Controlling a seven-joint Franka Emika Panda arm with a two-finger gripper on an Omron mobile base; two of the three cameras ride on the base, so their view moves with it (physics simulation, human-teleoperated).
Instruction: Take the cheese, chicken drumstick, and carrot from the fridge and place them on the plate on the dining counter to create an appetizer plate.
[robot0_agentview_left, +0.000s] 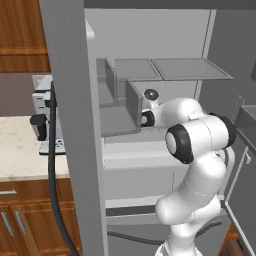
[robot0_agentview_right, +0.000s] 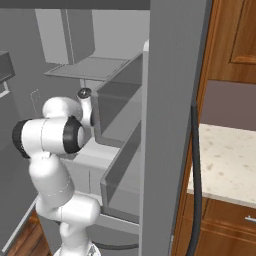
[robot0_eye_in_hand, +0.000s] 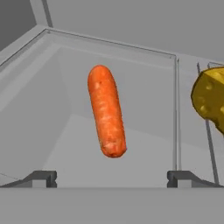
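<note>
Orange, hand view: the carrot (robot0_eye_in_hand: 106, 111) lies on the pale grey floor of a fridge (robot0_eye_in_hand: 131, 52) compartment, straight ahead of the jaws and between the lines of the two fingertips (robot0_eye_in_hand: 41, 178), its blunt cut end nearer them.
Carrot's lean: its far end tilts slightly toward the left fingertip's side; nothing touches it.
Yellow, hand view: the cheese (robot0_eye_in_hand: 211, 99) sits beyond the right fingertip's side, past a thin clear divider, cut off by the picture's edge.
Jaws: spread wide and released, holding nothing; the carrot lies apart from both tips.
Grey, left base view: the fridge stands open, its door edge a broad grey slab in front; the white arm (robot0_agentview_left: 192, 150) reaches in past a clear-walled bin at mid height.
Gripper, left base view: the hand seems to sit beyond that bin, though the bin wall hides the fingers.
Wood, left base view: brown cabinets and a speckled counter (robot0_agentview_left: 20, 150) lie off to the left of the arm.
Grey, right base view: the arm (robot0_agentview_right: 52, 140) bends into the fridge beside the bins behind the door slab; a speckled counter stands to the right.
</note>
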